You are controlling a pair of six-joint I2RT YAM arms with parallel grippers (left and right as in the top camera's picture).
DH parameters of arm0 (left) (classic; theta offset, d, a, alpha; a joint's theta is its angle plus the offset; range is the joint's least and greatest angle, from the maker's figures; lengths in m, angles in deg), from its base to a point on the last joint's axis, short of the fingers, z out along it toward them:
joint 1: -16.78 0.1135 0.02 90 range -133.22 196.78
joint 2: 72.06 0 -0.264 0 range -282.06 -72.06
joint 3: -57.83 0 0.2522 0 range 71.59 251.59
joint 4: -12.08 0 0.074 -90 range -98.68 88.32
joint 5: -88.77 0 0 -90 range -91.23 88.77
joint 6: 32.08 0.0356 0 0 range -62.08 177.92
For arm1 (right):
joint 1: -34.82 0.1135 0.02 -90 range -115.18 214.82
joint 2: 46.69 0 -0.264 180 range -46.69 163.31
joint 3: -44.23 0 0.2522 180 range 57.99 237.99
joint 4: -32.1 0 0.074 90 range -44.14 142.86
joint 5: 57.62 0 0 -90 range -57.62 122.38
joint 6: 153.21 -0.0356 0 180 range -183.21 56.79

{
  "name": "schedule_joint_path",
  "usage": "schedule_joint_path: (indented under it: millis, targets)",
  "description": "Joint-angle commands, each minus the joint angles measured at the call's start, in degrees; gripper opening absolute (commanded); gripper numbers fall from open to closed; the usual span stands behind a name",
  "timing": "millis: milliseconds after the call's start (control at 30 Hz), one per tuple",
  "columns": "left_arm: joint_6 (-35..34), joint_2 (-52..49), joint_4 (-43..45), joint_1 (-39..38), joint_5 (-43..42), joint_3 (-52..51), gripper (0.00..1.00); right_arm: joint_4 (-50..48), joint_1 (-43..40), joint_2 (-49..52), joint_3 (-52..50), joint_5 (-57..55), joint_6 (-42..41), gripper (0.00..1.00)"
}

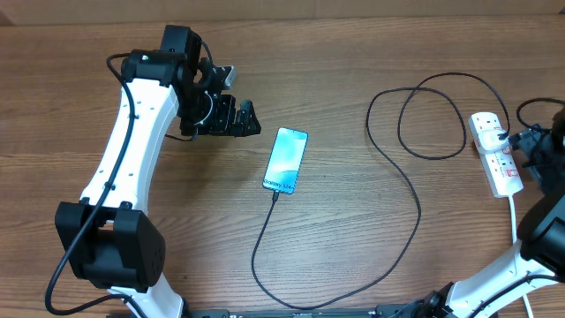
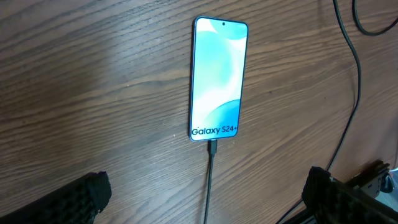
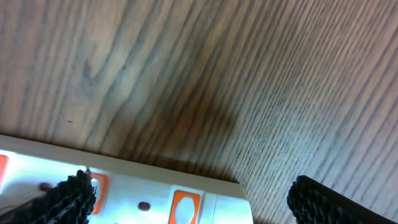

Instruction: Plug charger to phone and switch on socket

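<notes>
I read the left pincer [image 1: 237, 119] as fully open and empty, left of centre. The phone [image 1: 285, 160] lies just right of it on the worktop [image 1: 353, 265], with the charger [image 1: 415, 212] meeting its lower end. The right pincer [image 3: 189, 183], equally open and empty, is over the socket [image 1: 494, 152] at the right edge.

black "Galaxy S24+" lettering on phone [image 2: 217, 78] screen, near its cable end, clear in left wrist view, no other readable text

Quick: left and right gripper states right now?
Left gripper: open, holding nothing.
Right gripper: open, holding nothing, at the socket.
</notes>
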Motion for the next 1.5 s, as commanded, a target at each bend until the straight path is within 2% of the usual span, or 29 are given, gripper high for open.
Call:
schedule_joint_path:
  millis: [0, 333, 500, 900, 1467]
  targets:
    - [-0.33, 1.29, 0.22, -0.02, 0.2, 0.33, 1.0, -2.19, -0.48, 0.35, -2.95, 0.24, 0.5, 1.0]
    - [-0.33, 1.29, 0.22, -0.02, 0.2, 0.33, 1.0, -5.55, -0.48, 0.35, -5.22, 2.49, 0.72, 1.0]
    - [-0.33, 1.29, 0.22, -0.02, 0.2, 0.33, 1.0, -4.96, -0.48, 0.35, -5.22, 8.63, 6.43, 1.0]
    - [-0.33, 1.29, 0.2, -0.02, 0.2, 0.33, 1.0, -2.51, -0.48, 0.35, -5.22, 8.83, 7.61, 1.0]
    - [-0.33, 1.29, 0.22, -0.02, 0.2, 0.33, 1.0, -6.4, -0.46, 0.35, -5.22, 9.29, 7.61, 1.0]
